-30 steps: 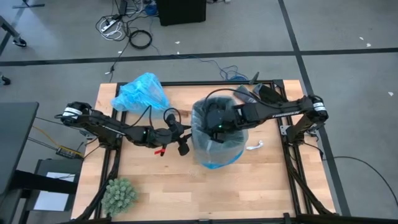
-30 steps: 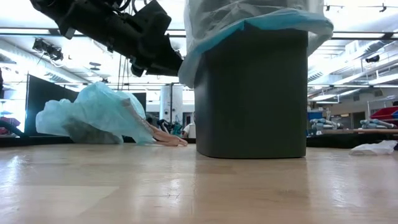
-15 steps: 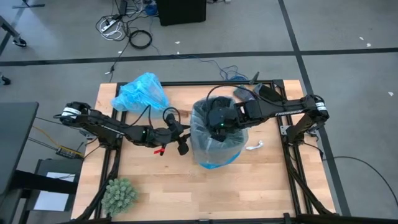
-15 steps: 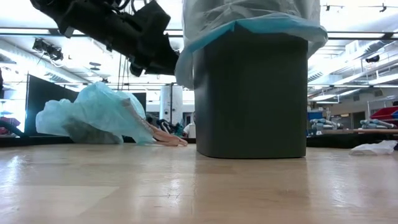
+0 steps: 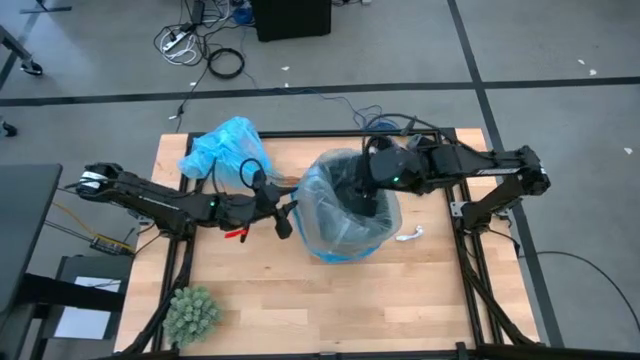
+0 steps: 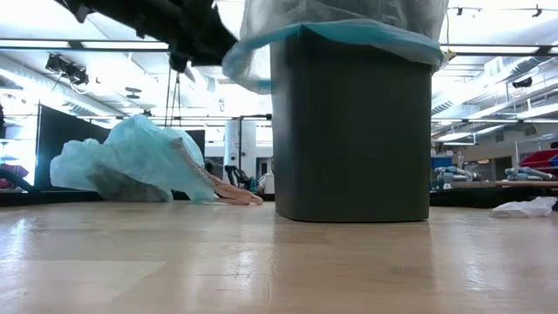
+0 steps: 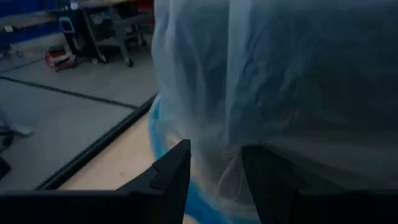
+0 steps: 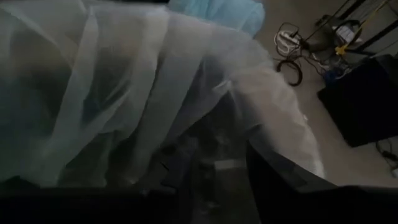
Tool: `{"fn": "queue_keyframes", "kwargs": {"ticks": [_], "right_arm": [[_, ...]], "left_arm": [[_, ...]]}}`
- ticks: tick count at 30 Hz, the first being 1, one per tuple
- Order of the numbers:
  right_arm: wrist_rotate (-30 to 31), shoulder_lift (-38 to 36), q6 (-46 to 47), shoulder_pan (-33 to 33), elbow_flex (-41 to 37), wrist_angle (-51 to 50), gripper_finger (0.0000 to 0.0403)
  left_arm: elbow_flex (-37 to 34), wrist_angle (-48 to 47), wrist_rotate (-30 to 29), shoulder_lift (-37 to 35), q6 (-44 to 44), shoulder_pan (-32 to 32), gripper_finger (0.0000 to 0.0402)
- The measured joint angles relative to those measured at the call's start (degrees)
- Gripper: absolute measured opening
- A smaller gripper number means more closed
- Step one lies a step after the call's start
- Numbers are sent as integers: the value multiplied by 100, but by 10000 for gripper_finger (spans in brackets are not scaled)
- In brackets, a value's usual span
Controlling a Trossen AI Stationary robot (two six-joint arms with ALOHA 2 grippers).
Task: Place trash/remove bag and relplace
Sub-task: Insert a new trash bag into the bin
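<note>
A dark bin (image 6: 353, 131) stands mid-table with a pale, clear grey-blue bag (image 5: 345, 215) with a blue rim (image 6: 349, 33) over its top. My left gripper (image 5: 285, 222) is at the bag's left side, shut on its film. My right gripper (image 5: 362, 195) reaches into the bag's mouth from the right and is part open there. The bright sky-blue bag (image 5: 225, 148) lies crumpled on the table's far left. Of the trash, a white scrap (image 5: 410, 236) lies on the table right of the bin, and a brown scrap (image 6: 231, 194) lies beside the sky-blue bag. My left gripper pinches a gathered fold of the pale bag's film (image 7: 231, 177) between its two fingers, just above the blue rim. It comes nearly level from the table's left. The film is drawn out from the bin toward the gripper. My right gripper has film of the pale bag's upper part (image 8: 205, 149) between its fingers, one finger veiled by the film and the other bare (image 8: 280, 180). It slants down from the right. Taut folds fan out from the fingers.
A green spiky plant ball (image 5: 190, 312) sits at the near left corner. The arms' frames run along both table sides. Bare wood lies in front of the bin toward the near edge.
Both grippers have risen, the left also drawing back toward the table's left edge and the right toward the far right. The pale bag has gone up with them. Its blue rim now sits higher on the bin, and its left side is pulled outward.
</note>
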Motion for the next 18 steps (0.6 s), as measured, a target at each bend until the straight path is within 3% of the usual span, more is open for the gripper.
{"fn": "queue_keyframes", "kwargs": {"ticks": [8,18], "right_arm": [[147,-122,89,-49,0,-151,122],[1086,-432,443,24,0,-367,123]], "left_arm": [[-4,-980,181,236,-759,18,157],[-4,-369,49,503,-489,24,157]]}}
